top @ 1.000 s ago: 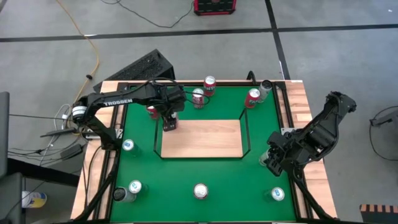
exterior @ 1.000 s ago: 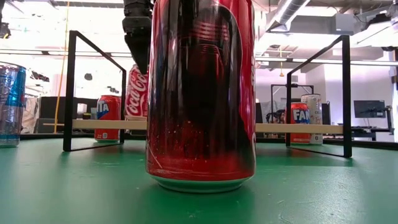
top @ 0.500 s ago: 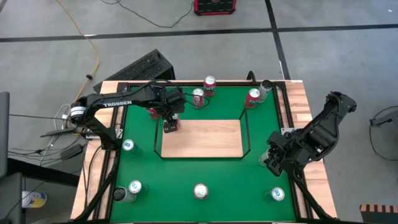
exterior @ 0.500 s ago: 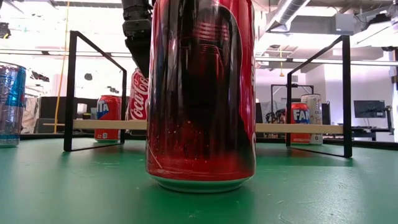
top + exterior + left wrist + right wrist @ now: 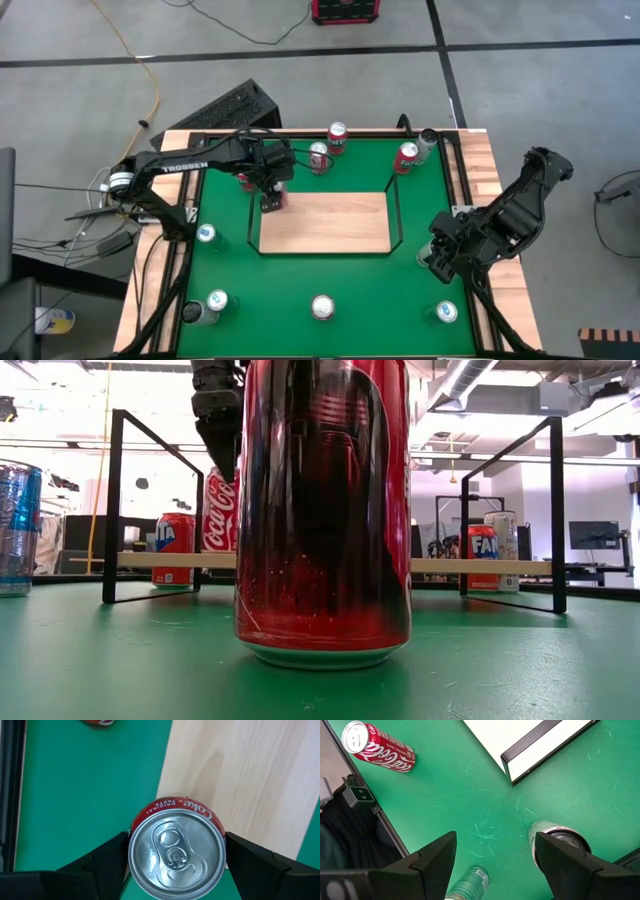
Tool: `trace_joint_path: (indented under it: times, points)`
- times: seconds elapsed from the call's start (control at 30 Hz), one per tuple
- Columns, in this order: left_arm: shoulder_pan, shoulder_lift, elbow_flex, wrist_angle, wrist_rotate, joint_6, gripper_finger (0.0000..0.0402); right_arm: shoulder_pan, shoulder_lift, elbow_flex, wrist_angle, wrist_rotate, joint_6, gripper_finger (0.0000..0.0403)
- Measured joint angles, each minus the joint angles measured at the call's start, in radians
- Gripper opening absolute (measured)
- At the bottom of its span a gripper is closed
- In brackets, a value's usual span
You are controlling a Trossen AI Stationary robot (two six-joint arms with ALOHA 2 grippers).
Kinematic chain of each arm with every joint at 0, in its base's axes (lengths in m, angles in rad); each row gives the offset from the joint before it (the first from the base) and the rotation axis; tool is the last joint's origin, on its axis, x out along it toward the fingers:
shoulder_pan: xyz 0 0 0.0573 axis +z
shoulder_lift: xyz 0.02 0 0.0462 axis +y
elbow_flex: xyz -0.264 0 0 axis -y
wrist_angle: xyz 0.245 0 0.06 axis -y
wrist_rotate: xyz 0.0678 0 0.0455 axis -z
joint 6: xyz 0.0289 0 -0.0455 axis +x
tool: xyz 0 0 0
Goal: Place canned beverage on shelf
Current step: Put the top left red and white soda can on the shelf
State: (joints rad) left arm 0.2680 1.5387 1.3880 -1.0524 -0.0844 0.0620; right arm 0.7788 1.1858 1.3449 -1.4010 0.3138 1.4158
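Since the earlier frames the left pincer [image 5: 273,196] has hardly moved, and it still carries the red cola can [image 5: 176,854]; that pincer is clamped on the can, one dark finger [image 5: 102,859] pressed to each side of it; seen from the wrist, the can's silver top sits over the long edge of the shelf [image 5: 335,228], partly above light wood and partly above the green surface [image 5: 330,275]; in the low view the can [image 5: 220,510] hangs near the left black wire rail, and whether its base touches the board cannot be told; the right pincer [image 5: 437,255] waits over the surface's right side, beyond the shelf's right rail, its fingers [image 5: 427,862] spread apart with nothing between them; other cans stand scattered along the surface's far and near edges, well apart from the shelf.
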Motion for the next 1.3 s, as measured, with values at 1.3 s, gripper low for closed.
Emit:
trace_joint_path:
  times: [1.3]
  points:
    - [0.0,0.001,0.007,0.017,0.016,0.001,0.0361,0.0,0.0,0.0,0.013,-0.001,-0.002,0.0297]
